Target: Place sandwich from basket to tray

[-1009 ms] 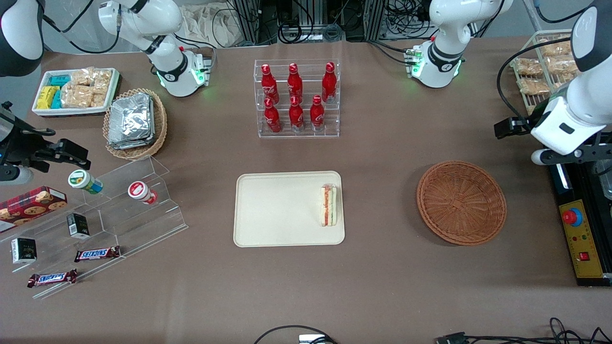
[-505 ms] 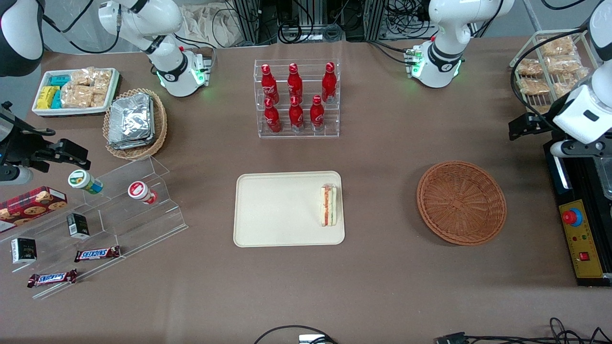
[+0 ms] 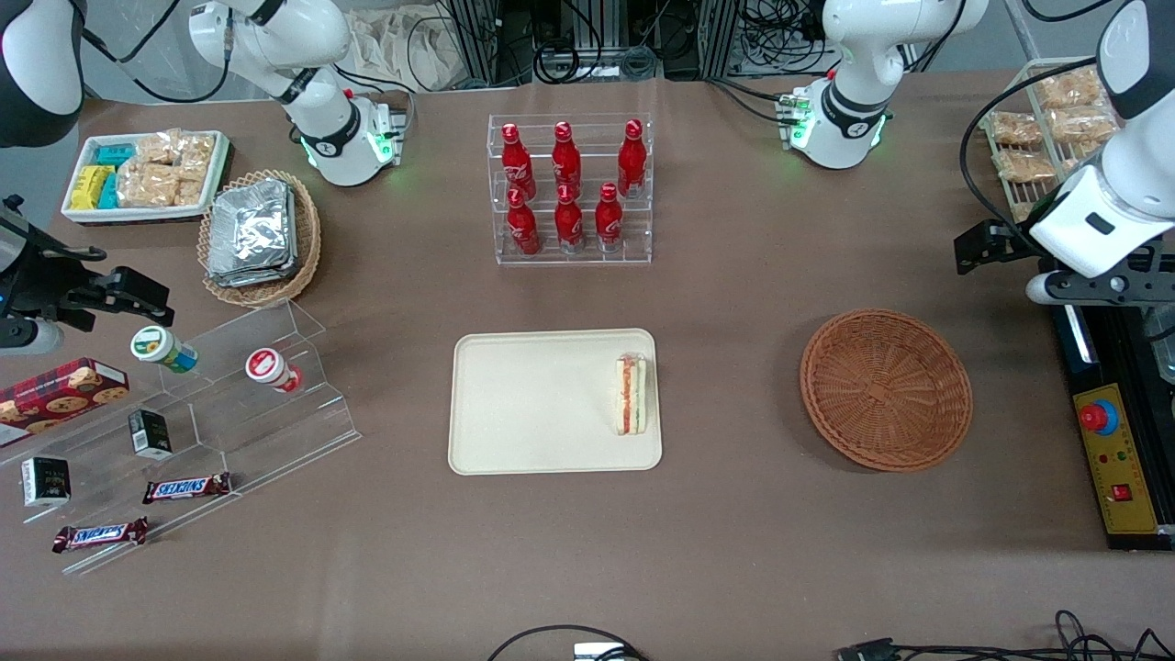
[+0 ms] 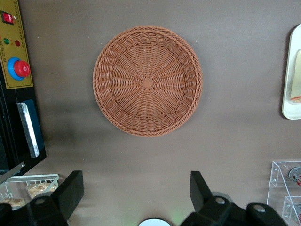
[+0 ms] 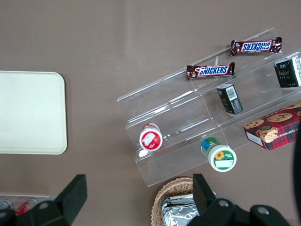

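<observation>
The sandwich (image 3: 631,395), a pale wedge with red and green filling on its edge, lies on the cream tray (image 3: 542,404) near the tray's edge that faces the basket. The left wrist view shows only a sliver of the sandwich (image 4: 296,89) and the tray's rim (image 4: 291,110). Nothing lies in the reddish-brown wicker basket (image 3: 886,388), seen whole from above in the left wrist view (image 4: 147,81). My left gripper (image 3: 975,246) hangs high over the table toward the working arm's end, farther from the front camera than the basket. That gripper (image 4: 135,178) is open and holds nothing.
A black and yellow control box (image 3: 1111,450) with a red button lies beside the basket at the table's edge. A wire rack of snack packs (image 3: 1046,128) stands near the arm. A clear rack of red bottles (image 3: 569,188) stands farther back than the tray.
The left gripper swung out toward the table's end half a second ago and is now back near where it was a second ago. Sandwich, tray and basket have not moved.
</observation>
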You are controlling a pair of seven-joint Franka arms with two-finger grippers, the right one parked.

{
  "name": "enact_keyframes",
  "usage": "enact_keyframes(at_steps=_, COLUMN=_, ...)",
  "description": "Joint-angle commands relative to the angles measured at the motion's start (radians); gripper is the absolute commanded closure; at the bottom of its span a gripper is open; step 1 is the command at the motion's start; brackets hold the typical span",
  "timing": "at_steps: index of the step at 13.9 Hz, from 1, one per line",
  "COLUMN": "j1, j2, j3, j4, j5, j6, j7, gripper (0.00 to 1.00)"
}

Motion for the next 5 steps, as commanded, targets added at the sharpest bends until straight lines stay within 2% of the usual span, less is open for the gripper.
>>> enact_keyframes(at_steps=1, j1=0.000, j2=-0.012, j3=0.004, j4=-0.007, j5=-0.005, j6=0.005, j7=-0.005, gripper=0.00)
enact_keyframes(at_steps=5, j1=0.004, j2=-0.013, j3=0.006, j4=-0.006, j5=-0.005, j6=0.003, j7=-0.004, gripper=0.00)
